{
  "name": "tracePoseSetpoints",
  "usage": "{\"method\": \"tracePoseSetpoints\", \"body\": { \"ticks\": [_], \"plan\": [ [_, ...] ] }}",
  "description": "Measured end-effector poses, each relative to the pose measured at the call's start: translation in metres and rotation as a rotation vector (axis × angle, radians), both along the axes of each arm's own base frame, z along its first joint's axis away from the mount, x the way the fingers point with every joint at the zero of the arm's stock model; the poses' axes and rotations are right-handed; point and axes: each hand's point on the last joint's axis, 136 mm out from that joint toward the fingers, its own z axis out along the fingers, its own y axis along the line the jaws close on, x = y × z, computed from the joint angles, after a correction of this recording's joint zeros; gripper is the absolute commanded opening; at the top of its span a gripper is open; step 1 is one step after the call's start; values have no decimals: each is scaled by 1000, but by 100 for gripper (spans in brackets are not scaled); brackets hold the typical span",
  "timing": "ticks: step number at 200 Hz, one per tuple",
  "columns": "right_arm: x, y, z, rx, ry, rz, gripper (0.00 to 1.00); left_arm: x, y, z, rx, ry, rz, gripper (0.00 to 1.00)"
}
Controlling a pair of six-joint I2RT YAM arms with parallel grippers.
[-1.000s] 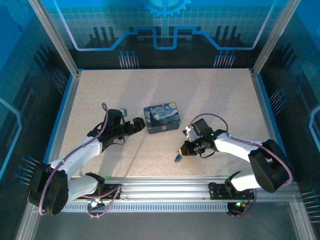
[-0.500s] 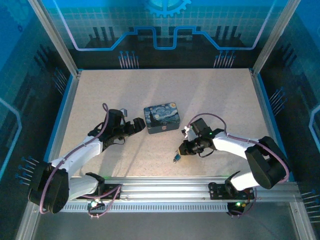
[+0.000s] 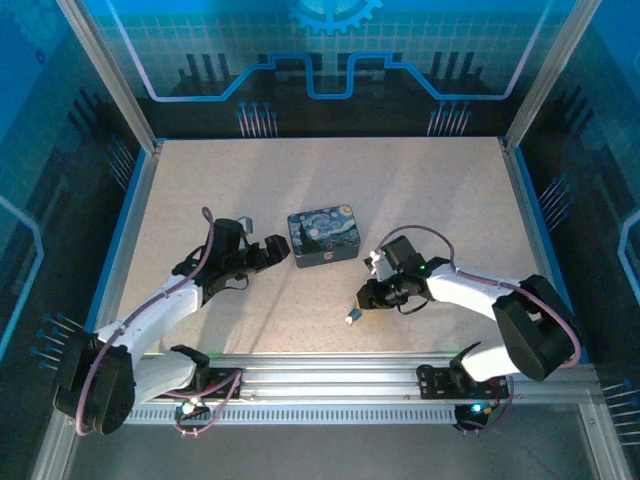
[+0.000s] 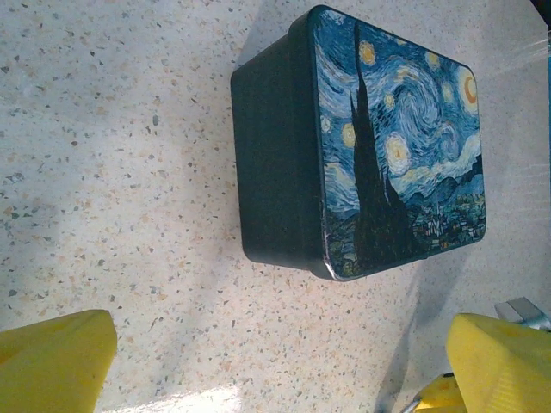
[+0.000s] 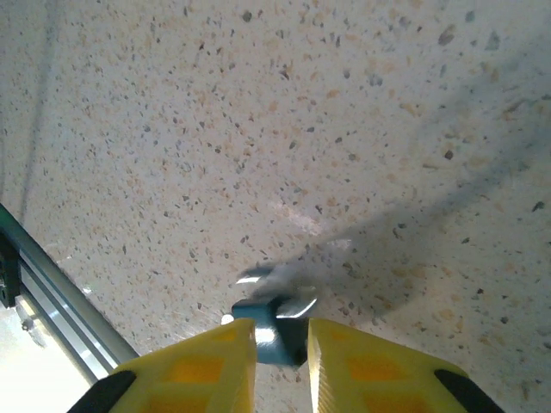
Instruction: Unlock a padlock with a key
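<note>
While my left tool [image 3: 272, 251] has kept its jaws spread wide just left of the Starry Night tin [image 4: 396, 146], not moving, my right tool [image 5: 281, 366] is the one that has changed. A second ago it was clenched on the padlock [image 5: 269, 320] and held it just off the surface [image 3: 420, 200]. Since then the jaws have slackened and a clear gap now stands between my yellow fingertips [image 5: 362, 370]. The padlock's blue body sits in that gap, with its silvery shackle pointing away from me and resting on the speckled top. From above, the lock reads as a pale speck at the near side of the surface, just off my right tool's tip. It is nearer than the tin, a little to its right, and apart from it. I judge that I have set the lock down and released it, though my pads are close enough that a light touch may remain. For the task, the padlock is now parked but not braced. It is small and will probably skid or tip under a push, so something must steady it before a key goes into it. The unlocking itself is not yet begun.
</note>
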Motion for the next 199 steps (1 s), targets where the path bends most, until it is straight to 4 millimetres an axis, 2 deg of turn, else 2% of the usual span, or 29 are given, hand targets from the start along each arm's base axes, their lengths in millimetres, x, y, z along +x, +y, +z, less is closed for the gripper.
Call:
{"method": "tracePoseSetpoints", "body": {
  "ticks": [61,112,158,199],
  "plan": [
    [7,-2,22,20,-87,-14,32,-5,3,12,-4,-29,6,99],
    [15,-13,48,-5,-212,-45,36,-7,13,33,7,-100,46,99],
    [40,-35,88,-44,-411,-125,46,-9,30,49,55,-170,102,99],
    [59,-68,131,-76,-621,-242,65,-9,55,59,162,-238,174,99]
  ]
}}
